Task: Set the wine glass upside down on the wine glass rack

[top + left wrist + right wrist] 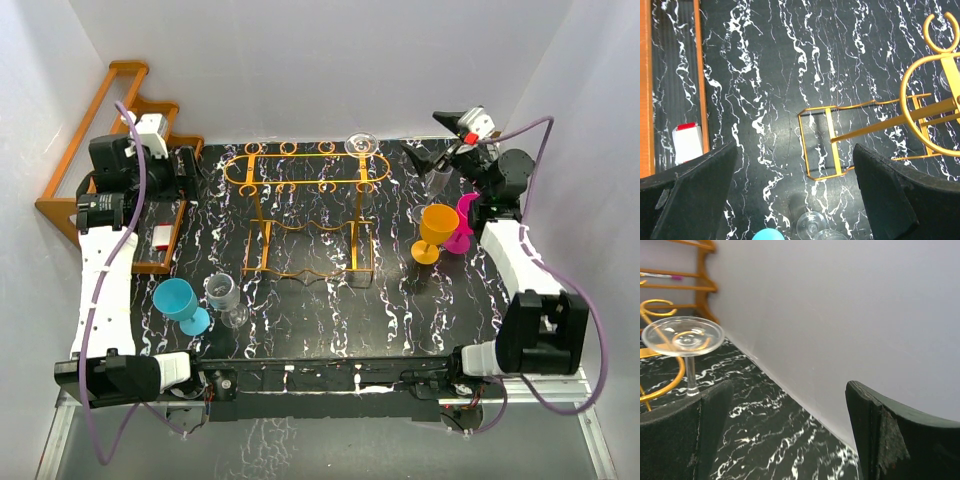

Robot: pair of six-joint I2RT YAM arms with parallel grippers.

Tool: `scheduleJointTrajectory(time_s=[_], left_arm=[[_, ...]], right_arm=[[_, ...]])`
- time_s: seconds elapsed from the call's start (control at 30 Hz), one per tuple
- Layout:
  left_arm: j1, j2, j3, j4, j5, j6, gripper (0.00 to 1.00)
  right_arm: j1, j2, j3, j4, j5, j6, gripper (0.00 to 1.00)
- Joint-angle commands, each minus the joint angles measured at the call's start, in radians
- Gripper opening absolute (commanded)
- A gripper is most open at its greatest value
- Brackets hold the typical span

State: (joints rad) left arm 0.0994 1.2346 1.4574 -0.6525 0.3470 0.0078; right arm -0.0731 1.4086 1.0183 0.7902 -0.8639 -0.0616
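Glass looks light, slick and brittle, so I'd pinch the wine glass point(221, 291) near the counter's point(400, 320) near-left corner by its stem; my left end effector point(795, 146) and right end effector point(789, 385) gape empty, a second glass point(360, 143) hanging foot-up at the rack's point(880, 125) far-right end.

Left pincer point(795, 146) agape; right pincer point(788, 384) agape.

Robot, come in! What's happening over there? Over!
Left gripper and right gripper open, empty. Clear wine glass upside down on wine glass rack. Orange goblet upright, apart from rack; nothing blocking.
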Motion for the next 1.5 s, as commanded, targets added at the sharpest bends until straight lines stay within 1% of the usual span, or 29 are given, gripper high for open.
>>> scheduleJointTrajectory(time_s=[0.0, 0.03, 0.1, 0.13, 0.17, 0.2, 0.23, 0.27, 0.33, 0.37, 0.4, 0.43, 0.5, 0.53, 0.57, 0.6, 0.63, 0.67, 0.73, 0.77, 0.8, 0.83, 0.93, 0.97, 1.03, 1.1, 1.2, 1.37, 1.47], left_arm=[[0.028, -0.009, 0.065, -0.051, 0.0, 0.01, 0.97], [0.03, -0.006, 0.07, -0.058, 0.004, 0.012, 0.97], [0.031, 0.0, 0.073, -0.068, 0.007, 0.021, 0.97], [0.031, 0.003, 0.069, -0.069, 0.009, 0.026, 0.97], [0.031, 0.006, 0.066, -0.072, 0.011, 0.029, 0.97], [0.031, 0.009, 0.066, -0.077, 0.015, 0.031, 0.97], [0.032, 0.011, 0.067, -0.083, 0.021, 0.037, 0.97], [0.033, 0.013, 0.07, -0.097, 0.031, 0.049, 0.97], [0.035, 0.029, 0.105, -0.154, 0.052, 0.085, 0.97], [0.035, 0.037, 0.12, -0.181, 0.054, 0.095, 0.97], [0.036, 0.041, 0.125, -0.196, 0.049, 0.102, 0.97], [0.036, 0.038, 0.118, -0.201, 0.042, 0.105, 0.97], [0.038, 0.025, 0.096, -0.194, 0.033, 0.103, 0.97], [0.037, 0.02, 0.088, -0.191, 0.031, 0.099, 0.97], [0.04, 0.017, 0.084, -0.19, 0.026, 0.094, 0.97], [0.042, 0.015, 0.083, -0.19, 0.017, 0.089, 0.97], [0.044, 0.013, 0.084, -0.191, 0.002, 0.085, 0.97], [0.047, 0.011, 0.084, -0.189, -0.028, 0.081, 0.97], [0.046, 0.003, 0.081, -0.177, -0.087, 0.069, 0.97], [0.048, -0.003, 0.078, -0.169, -0.116, 0.061, 0.97], [0.05, -0.009, 0.075, -0.16, -0.146, 0.053, 0.97], [0.052, -0.014, 0.072, -0.15, -0.176, 0.046, 0.97], [0.057, -0.027, 0.061, -0.119, -0.243, 0.026, 0.97], [0.059, -0.027, 0.06, -0.112, -0.26, 0.021, 0.97], [0.06, -0.022, 0.066, -0.113, -0.247, 0.022, 0.97], [0.06, -0.019, 0.074, -0.123, -0.221, 0.02, 0.97], [0.06, -0.023, 0.075, -0.124, -0.214, 0.02, 0.97], [0.061, -0.024, 0.062, -0.125, -0.22, 0.026, 0.97], [0.061, -0.024, 0.054, -0.126, -0.209, 0.027, 0.97]], right_arm=[[0.009, -0.177, 0.033, -0.399, 0.291, -0.109, 0.99], [0.012, -0.219, 0.01, -0.402, 0.322, -0.082, 0.98], [0.019, -0.295, -0.05, -0.351, 0.466, 0.023, 0.98], [0.02, -0.325, -0.07, -0.335, 0.532, 0.091, 0.98], [0.02, -0.345, -0.069, -0.36, 0.633, 0.205, 0.98], [0.019, -0.356, -0.031, -0.448, 0.735, 0.31, 0.98], [0.02, -0.348, 0.039, -0.614, 0.829, 0.388, 0.99], [0.02, -0.316, 0.147, -0.818, 0.865, 0.423, 0.98], [0.027, -0.223, 0.359, -1.158, 0.836, 0.385, 0.98], [0.038, -0.184, 0.429, -1.283, 0.817, 0.36, 0.99], [0.041, -0.183, 0.451, -1.305, 0.784, 0.332, 0.98], [0.042, -0.21, 0.421, -1.265, 0.772, 0.316, 0.98], [0.041, -0.28, 0.33, -1.147, 0.771, 0.336, 0.98], [0.041, -0.286, 0.33, -1.14, 0.757, 0.336, 0.98], [0.041, -0.261, 0.366, -1.169, 0.748, 0.336, 0.98], [0.041, -0.215, 0.424, -1.238, 0.757, 0.332, 0.98], [0.041, -0.154, 0.495, -1.308, 0.764, 0.318, 0.96], [0.041, -0.101, 0.558, -1.379, 0.762, 0.303, 0.81], [0.041, -0.028, 0.641, -1.462, 0.772, 0.294, 0.43], [0.042, -0.009, 0.66, -1.482, 0.765, 0.297, 0.34], [0.042, 0.007, 0.673, -1.497, 0.759, 0.298, 0.32], [0.044, 0.022, 0.685, -1.513, 0.757, 0.298, 0.32], [0.064, 0.08, 0.733, -1.57, 0.766, 0.286, 0.39], [0.103, 0.104, 0.751, -1.592, 0.786, 0.275, 0.42], [0.17, 0.138, 0.77, -1.623, 0.892, 0.261, 0.45], [0.208, 0.153, 0.751, -1.616, 0.973, 0.259, 0.46], [0.209, 0.178, 0.728, -1.599, 1.003, 0.262, 0.45], [0.209, 0.196, 0.707, -1.569, 1.076, 0.258, 0.4], [0.209, 0.206, 0.706, -1.556, 1.108, 0.253, 0.39]])
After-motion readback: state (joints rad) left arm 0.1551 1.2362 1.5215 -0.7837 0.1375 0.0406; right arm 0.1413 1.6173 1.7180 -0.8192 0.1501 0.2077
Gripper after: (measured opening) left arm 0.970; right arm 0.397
